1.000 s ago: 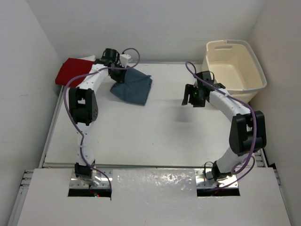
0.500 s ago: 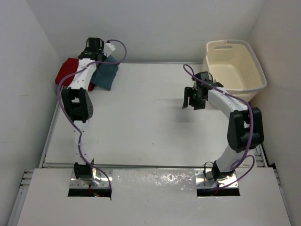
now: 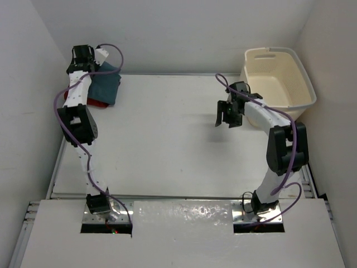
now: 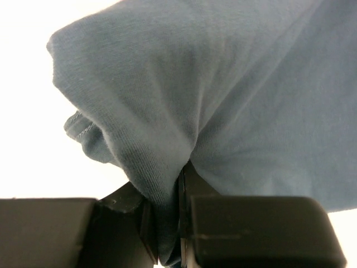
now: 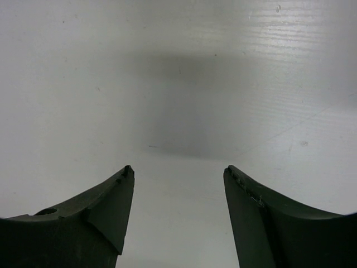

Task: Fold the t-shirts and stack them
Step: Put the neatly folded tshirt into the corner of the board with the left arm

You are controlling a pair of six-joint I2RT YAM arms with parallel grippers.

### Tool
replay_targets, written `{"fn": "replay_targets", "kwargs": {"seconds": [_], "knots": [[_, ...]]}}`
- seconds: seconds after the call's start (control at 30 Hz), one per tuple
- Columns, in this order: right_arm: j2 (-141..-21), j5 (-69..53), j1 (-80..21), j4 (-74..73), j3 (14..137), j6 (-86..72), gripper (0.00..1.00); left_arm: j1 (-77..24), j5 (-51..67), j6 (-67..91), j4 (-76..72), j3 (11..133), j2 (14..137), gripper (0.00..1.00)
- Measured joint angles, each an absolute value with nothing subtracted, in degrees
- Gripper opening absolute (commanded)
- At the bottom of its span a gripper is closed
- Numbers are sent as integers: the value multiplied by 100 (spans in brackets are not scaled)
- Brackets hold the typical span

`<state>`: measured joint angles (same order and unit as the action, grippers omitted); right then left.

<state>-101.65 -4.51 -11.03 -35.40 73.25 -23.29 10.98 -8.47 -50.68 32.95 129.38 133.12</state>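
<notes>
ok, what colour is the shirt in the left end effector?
Slate blue-grey shirt; left wrist view shows it best.

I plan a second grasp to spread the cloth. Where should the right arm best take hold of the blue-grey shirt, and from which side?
Probably its free right edge, coming from the right with the jaws low. The left gripper pinches the bunched far-left part of the blue-grey shirt, and the rest drapes over the red shirt toward the right.
</notes>
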Motion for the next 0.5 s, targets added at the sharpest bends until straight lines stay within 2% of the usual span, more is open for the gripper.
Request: {"fn": "replay_targets", "kwargs": {"seconds": [0.17,0.2,0.23,0.27,0.3,0.33,0.4,0.5], "knots": [[-10359,-497,-1103,-3669,7561,-2270,65,1135,-1162,-4960,3210,13185,13524,0],[-10366,-506,-1103,-3682,7588,-2261,65,1129,-1282,-4923,3155,13332,13649,7],[-10370,-515,-1103,-3701,7616,-2244,66,1127,-1448,-4890,3076,13447,13793,31],[-10370,-521,-1103,-3719,7640,-2235,66,1131,-1614,-4882,2989,13480,13906,46],[-10370,-530,-1103,-3734,7662,-2222,66,1135,-1809,-4862,2906,13480,13996,65],[-10370,-550,-1103,-3741,7677,-2209,66,1142,-2051,-4888,2805,13478,14105,93],[-10370,-585,-1105,-3765,7699,-2198,66,1168,-2469,-4834,2648,13478,14289,100],[-10370,-622,-1133,-3785,7719,-2182,66,1214,-2952,-4801,2523,13480,14466,100]]}}
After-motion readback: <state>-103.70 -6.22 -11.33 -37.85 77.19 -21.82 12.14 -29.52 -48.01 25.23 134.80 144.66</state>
